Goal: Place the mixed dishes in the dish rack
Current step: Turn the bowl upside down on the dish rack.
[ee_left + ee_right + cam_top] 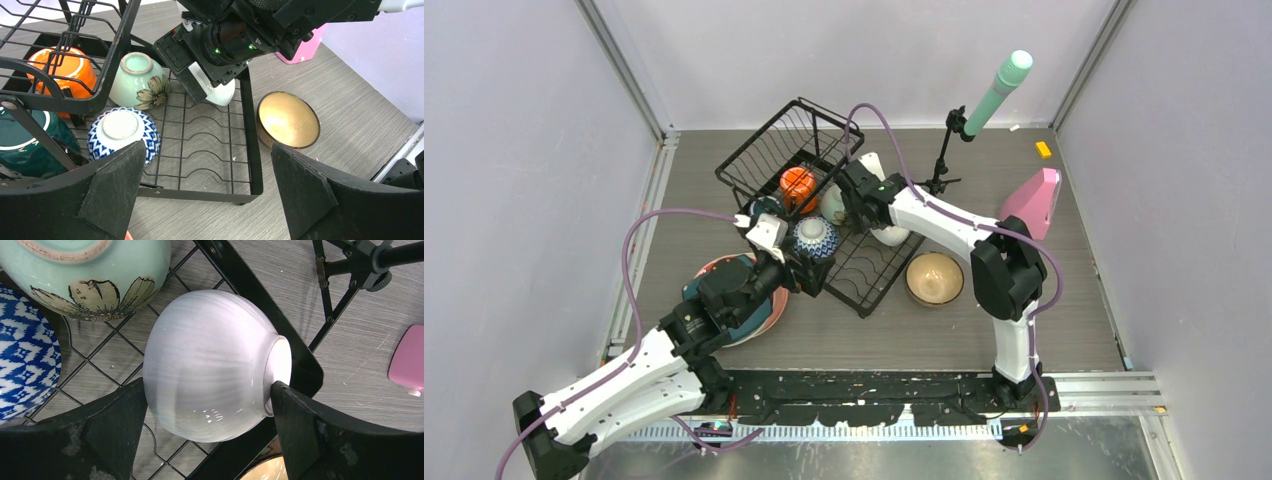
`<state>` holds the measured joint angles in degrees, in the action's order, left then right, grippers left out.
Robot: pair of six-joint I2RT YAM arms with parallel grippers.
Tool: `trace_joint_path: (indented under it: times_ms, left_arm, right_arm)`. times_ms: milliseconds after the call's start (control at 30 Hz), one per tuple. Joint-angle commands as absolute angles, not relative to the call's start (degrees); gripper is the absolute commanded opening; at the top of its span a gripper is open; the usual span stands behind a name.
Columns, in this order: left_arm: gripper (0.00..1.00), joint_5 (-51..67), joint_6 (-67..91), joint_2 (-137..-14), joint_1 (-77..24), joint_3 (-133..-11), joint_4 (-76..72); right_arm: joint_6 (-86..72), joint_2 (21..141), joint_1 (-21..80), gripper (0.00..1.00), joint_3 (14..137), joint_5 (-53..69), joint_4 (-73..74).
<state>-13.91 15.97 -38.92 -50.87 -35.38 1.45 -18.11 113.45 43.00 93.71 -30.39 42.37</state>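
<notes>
At the rack's [865, 272] right rim, the right tool [207, 390] straddles the white bowl [210, 365], which lies tipped on the wires. It's free, not clamped. Left tool [207, 147] is wide and empty. This looks like the placing step. Next: back off clear, then fetch the tan bowl [934, 278] off the worktop [1064, 300].

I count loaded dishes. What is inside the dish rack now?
Inside the dish rack: an orange mug, a mint bowl, a blue-patterned bowl and a white bowl on its side. The wires half cover a dark teal dish; whether it is inside is unclear.
</notes>
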Motion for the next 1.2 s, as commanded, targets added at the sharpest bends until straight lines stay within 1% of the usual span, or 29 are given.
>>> trace_joint_path:
  times_ms: [0,267,433,533,667,967,1033,1167]
  left_arm:
    - [0.99,-14.16,16.2,-38.37,-50.89,-35.07,-2.16]
    - [0.99,-14.46,16.26,-37.94,-50.89,-34.89,-2.17]
    - [0.99,-14.05,16.26,-38.72,-50.89,-35.22,-2.29]
    - [0.99,-13.89,16.26,-38.78,-50.89,-35.22,-2.37]
    - [0.99,-14.27,16.34,-38.38,-50.89,-34.83,-2.51]
    - [0.99,-15.77,16.18,-37.51,-50.89,-34.54,-2.85]
    - [0.99,-15.82,16.09,-37.28,-50.89,-34.59,-2.5]
    - [0.99,-16.47,16.09,-36.07,-50.89,-34.01,-2.2]
  right_arm:
    - [-25.89,114.93,43.94,0.92,89.03,-11.8,39.8]
    - [-27.74,114.14,43.42,0.92,85.11,-7.65,36.67]
    - [-28.24,114.66,43.42,0.93,85.15,-7.89,36.38]
    - [-27.67,115.1,43.48,0.96,85.98,-7.85,37.32]
    - [-27.4,115.28,43.89,0.97,86.15,-10.6,38.52]
    - [-25.1,115.02,47.58,0.97,86.17,-21.23,39.04]
    - [-25.4,114.0,47.86,0.98,83.84,-21.79,36.63]
    - [-25.9,112.09,47.9,0.98,80.68,-18.96,32.71]
